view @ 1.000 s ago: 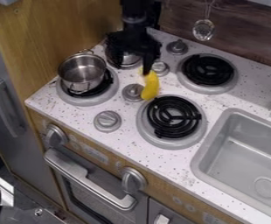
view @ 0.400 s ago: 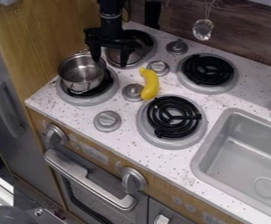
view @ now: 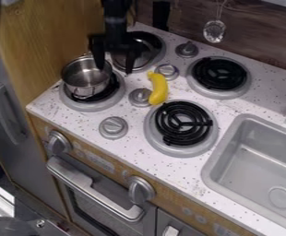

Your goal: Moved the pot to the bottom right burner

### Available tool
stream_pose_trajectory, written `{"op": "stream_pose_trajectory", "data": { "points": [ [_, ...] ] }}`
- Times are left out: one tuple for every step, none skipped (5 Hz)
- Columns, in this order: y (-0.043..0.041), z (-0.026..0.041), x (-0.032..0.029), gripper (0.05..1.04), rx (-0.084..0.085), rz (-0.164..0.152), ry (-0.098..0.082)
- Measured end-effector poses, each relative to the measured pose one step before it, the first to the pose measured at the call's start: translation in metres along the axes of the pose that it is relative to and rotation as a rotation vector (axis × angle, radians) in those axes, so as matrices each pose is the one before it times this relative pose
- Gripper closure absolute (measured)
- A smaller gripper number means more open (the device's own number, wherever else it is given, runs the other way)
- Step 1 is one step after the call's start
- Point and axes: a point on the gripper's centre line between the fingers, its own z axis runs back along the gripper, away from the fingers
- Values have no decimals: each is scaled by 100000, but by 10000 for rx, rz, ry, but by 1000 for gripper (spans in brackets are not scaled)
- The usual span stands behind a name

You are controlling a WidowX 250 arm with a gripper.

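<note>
The black gripper (view: 115,70) hangs at the upper left, its two fingers spread apart with nothing between them. One fingertip overlaps the right part of the pot's opening in the view; the other is farther right, over the back-left burner area. Upright on the front-left burner stands the silver pot (view: 84,84), its small handles at the back and front. The bottom right burner (view: 182,123) has a bare black coil inside a grey ring. Whether the gripper touches the pot I cannot tell.
A yellow banana-like toy (view: 158,88) lies between the burners, by the knobs. A round metal lid or pan (view: 146,56) rests on the back-left burner. Another coil burner (view: 219,73) is at the back right, and the sink (view: 250,156) lies at the right.
The gripper has moved left from above the back-left burner and the banana's top toward the pot, and turned. Lately it has dropped slightly. The pot and banana have stayed put.
</note>
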Motion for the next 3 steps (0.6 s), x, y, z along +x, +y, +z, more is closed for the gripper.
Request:
{"op": "stream_pose_trajectory", "data": {
  "points": [
    [-169, -1406, -769, 91, -79, -22, 499],
    [-282, -406, 308, 173, -83, -101, -335],
    [-188, -103, -98, 461, 127, -304, 1]
  ]
}}
